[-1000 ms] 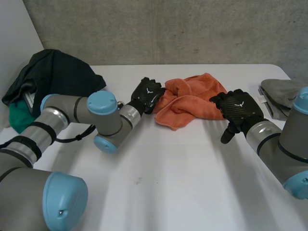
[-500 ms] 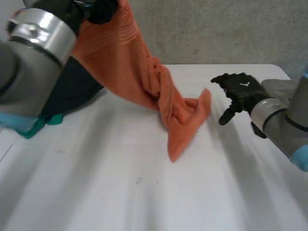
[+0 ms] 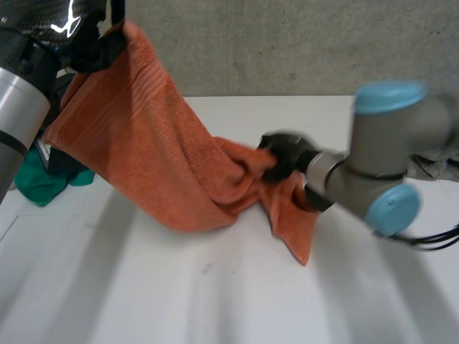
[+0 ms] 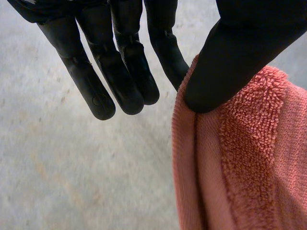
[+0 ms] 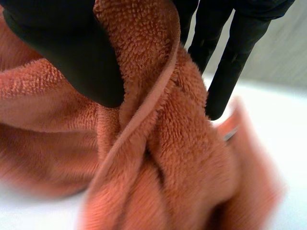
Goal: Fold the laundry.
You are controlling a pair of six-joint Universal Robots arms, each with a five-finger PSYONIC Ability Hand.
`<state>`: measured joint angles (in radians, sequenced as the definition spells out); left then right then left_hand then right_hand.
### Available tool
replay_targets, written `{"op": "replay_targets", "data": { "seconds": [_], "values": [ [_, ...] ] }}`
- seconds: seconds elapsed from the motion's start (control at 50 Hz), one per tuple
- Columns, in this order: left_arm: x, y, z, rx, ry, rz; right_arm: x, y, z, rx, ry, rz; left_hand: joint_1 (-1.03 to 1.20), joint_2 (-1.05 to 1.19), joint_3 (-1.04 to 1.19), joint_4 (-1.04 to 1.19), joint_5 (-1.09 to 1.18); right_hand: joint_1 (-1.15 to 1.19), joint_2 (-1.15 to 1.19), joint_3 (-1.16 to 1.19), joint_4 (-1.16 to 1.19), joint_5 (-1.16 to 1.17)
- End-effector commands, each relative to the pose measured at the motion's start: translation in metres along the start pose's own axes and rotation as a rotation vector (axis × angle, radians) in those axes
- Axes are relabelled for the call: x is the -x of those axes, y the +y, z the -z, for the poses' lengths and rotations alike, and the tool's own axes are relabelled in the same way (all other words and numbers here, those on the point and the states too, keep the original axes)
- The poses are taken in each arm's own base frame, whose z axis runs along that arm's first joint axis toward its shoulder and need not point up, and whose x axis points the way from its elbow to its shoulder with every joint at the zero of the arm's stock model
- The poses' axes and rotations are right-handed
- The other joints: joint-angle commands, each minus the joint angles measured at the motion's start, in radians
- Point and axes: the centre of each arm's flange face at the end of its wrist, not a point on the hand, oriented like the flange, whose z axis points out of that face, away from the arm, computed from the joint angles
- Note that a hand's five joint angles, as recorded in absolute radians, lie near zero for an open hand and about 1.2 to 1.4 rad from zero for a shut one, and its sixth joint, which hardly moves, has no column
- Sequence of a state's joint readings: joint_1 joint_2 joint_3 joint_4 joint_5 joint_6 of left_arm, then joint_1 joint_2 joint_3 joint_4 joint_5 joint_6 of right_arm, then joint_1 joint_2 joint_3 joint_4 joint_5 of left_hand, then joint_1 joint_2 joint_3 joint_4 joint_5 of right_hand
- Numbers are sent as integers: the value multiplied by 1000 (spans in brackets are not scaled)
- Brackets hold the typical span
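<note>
The left hand is high in the upper left of the frame, and the orange towel hangs from it in a long slope down to the white table. In the left wrist view, the left thumb pinches the towel's hemmed edge against the nearest finger. The other fingers hang straight and close together, touching nothing.

Over at centre right, the right hand is dug into the bunched lower part of the towel. Its own wrist view shows the right thumb and straight fingers clamped either side of a thick fold with a hem running through it. Below that grip a loose tail droops to the table.

So both hands have cloth, and the step in hand looks like opening the towel out before any fold. To do it well, I judge the right hand should work along the hem to a true corner rather than hold a wad. Then the hands can draw apart until the top edge is taut and level. The left pinch looks slim, so pull gently.

A green cloth waits at the left edge, and a grey cloth at the far right.
</note>
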<state>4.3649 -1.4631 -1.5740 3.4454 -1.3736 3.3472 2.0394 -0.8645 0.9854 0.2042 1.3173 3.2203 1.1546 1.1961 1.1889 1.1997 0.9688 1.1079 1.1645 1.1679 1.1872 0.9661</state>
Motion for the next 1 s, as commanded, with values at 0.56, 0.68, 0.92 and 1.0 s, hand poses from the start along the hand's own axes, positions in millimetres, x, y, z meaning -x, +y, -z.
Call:
{"op": "replay_targets", "data": {
  "seconds": [0.56,0.68,0.92,1.0],
  "values": [
    [-61,120,79,592,240,-59,-29,5,35,104,59,573,-788,-830,-823,-833,-777,-933,-990,-993,-1013,-966],
    [-54,101,41,490,191,11,-57,-7,64,63,203,231,-791,-833,-826,-837,-780,-933,-990,-993,-1013,-966],
    [-77,159,12,732,255,144,-76,34,77,156,234,74,-771,-812,-805,-816,-760,-933,-990,-993,-1013,-966],
    [-86,185,-2,751,268,138,-76,49,71,189,222,99,-709,-751,-744,-754,-698,-933,-990,-993,-1013,-966]
  ]
}}
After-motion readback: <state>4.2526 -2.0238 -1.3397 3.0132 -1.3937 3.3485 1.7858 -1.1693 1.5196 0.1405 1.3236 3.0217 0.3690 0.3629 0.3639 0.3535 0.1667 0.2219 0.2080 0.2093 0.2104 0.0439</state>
